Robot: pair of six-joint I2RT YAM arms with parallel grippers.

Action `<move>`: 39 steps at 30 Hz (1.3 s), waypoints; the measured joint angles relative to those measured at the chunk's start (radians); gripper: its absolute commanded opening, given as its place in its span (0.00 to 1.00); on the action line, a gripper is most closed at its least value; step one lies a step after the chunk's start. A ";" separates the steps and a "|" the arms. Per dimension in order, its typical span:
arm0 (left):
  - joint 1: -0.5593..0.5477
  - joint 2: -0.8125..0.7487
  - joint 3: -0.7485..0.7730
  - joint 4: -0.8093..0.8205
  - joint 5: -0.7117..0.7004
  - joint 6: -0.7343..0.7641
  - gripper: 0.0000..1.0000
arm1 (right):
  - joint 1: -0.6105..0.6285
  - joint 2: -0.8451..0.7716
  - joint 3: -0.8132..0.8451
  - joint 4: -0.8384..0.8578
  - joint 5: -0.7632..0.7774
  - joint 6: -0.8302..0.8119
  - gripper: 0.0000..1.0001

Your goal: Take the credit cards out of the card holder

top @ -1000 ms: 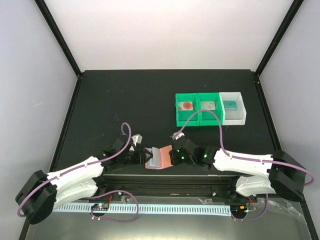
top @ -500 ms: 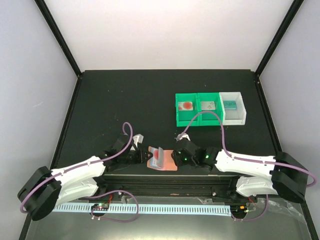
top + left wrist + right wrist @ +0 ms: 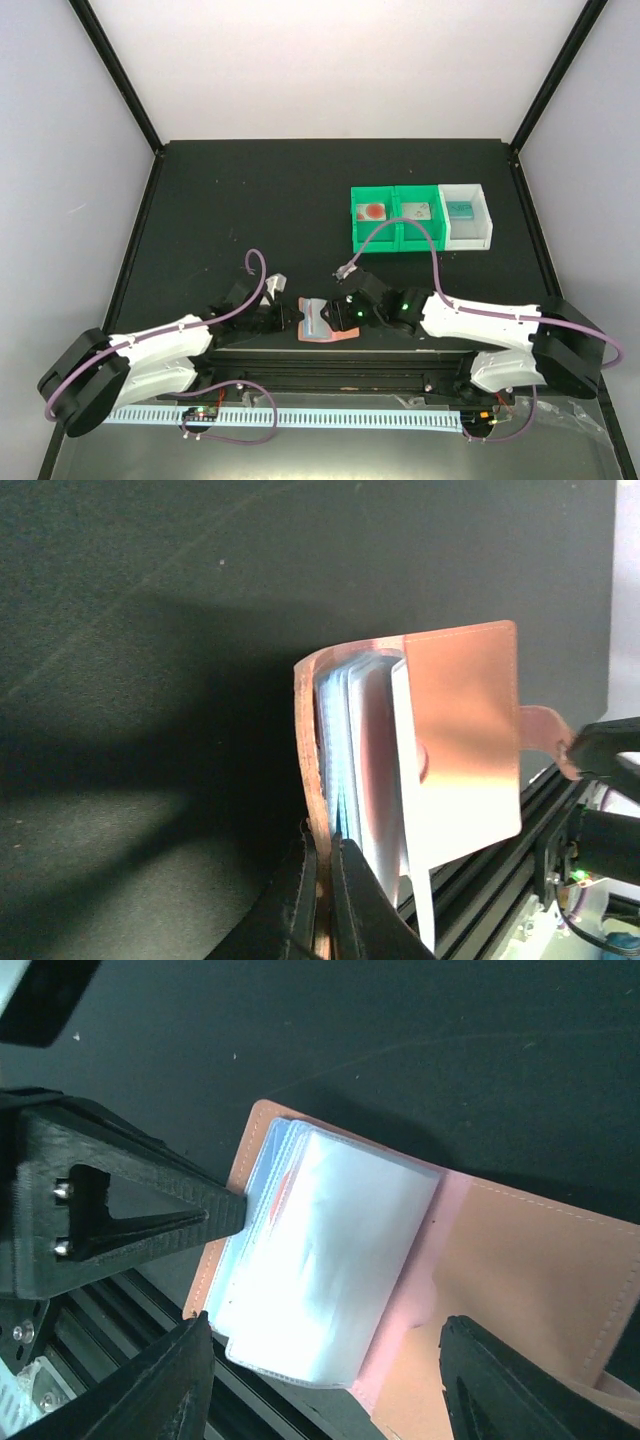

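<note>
- black table top [image 3: 250,200] — matte, a few pale specks
- left green bin [image 3: 372,190], far right part of table
- second green bin [image 3: 418,189], touching the first on its right
- white bin [image 3: 470,238] — touching second green bin, end of row
- black slotted rail [image 3: 330,358] along near table edge
- white toothed strip [image 3: 330,418] in front of rail
- white back wall [image 3: 320,70]

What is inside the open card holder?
A stack of pale blue-grey sleeves fills the card holder; a reddish patch shows through one. The sleeves cover any cards, so their number is hidden.
</note>
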 measured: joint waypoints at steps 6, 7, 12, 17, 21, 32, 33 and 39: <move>0.000 -0.031 -0.006 0.024 0.016 -0.023 0.02 | 0.000 0.073 0.002 0.040 -0.039 0.000 0.69; 0.000 -0.039 -0.009 0.025 0.018 -0.027 0.02 | 0.000 0.090 0.004 0.047 -0.050 -0.002 0.72; 0.000 -0.086 -0.021 0.027 0.022 -0.042 0.02 | 0.000 0.157 0.013 0.074 -0.092 -0.002 0.75; 0.000 -0.096 -0.026 0.026 0.022 -0.044 0.02 | 0.000 0.173 0.023 0.078 -0.085 -0.003 0.72; 0.000 -0.095 -0.026 0.026 0.023 -0.044 0.02 | 0.000 0.192 0.047 0.052 -0.038 -0.016 0.66; 0.000 -0.071 -0.026 0.020 0.023 -0.032 0.02 | -0.007 0.125 -0.022 -0.050 0.141 -0.023 0.43; 0.000 -0.067 -0.026 0.020 0.023 -0.031 0.02 | -0.009 0.122 -0.035 -0.055 0.147 -0.023 0.40; 0.000 -0.042 -0.024 0.018 0.029 -0.014 0.02 | -0.011 0.111 -0.053 -0.112 0.155 -0.026 0.31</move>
